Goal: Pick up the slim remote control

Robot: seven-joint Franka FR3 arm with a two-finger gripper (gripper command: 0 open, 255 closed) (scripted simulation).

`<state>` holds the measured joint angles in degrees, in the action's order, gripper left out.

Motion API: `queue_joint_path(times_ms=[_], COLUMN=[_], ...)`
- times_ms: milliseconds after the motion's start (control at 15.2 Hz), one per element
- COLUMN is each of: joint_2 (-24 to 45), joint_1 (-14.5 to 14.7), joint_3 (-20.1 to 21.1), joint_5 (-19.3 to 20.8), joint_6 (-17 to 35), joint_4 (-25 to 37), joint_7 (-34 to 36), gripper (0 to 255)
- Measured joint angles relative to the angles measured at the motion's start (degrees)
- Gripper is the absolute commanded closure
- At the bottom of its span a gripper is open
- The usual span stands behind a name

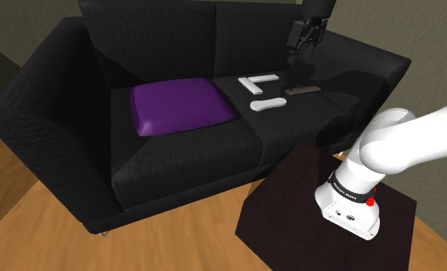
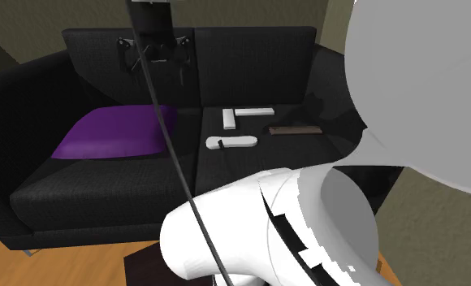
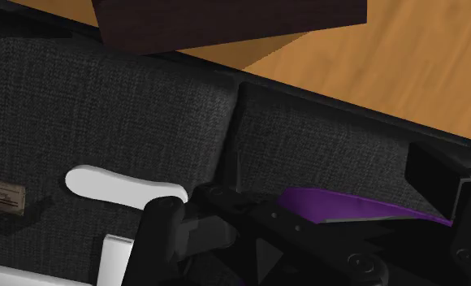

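Several remotes lie on the sofa's seat cushion at the shoulder view's right. A flat, dark brown slim remote lies nearest the armrest. Two white bar remotes form an L beside it. A curved white remote lies nearer the seat's front. My black gripper hangs open in the air in front of the backrest, above the brown remote and touching nothing.
A purple cushion lies on the black sofa's other seat. The dark brown stand sits on a wooden floor close to the sofa's front. The padded armrest rises beside the remotes.
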<state>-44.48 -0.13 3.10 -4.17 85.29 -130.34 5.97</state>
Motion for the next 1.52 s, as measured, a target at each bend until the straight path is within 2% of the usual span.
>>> queue_joint_path(times_ms=[198, 660, 1122, 1518], joint_2=[-0.61, -1.36, 4.55, 14.99], joint_1=[0.34, 1.64, 2.82, 5.46], joint_3=[-1.42, -10.15, -20.14, -29.25], joint_5=[1.11, 8.03, 14.75, 17.67], joint_6=[1.37, 10.41, 22.0, 33.01], joint_4=[-1.98, -11.33, -15.66, -14.72], joint_7=[-3.07, -20.8, -39.03, -54.86], gripper=[0, 0, 0, 0])
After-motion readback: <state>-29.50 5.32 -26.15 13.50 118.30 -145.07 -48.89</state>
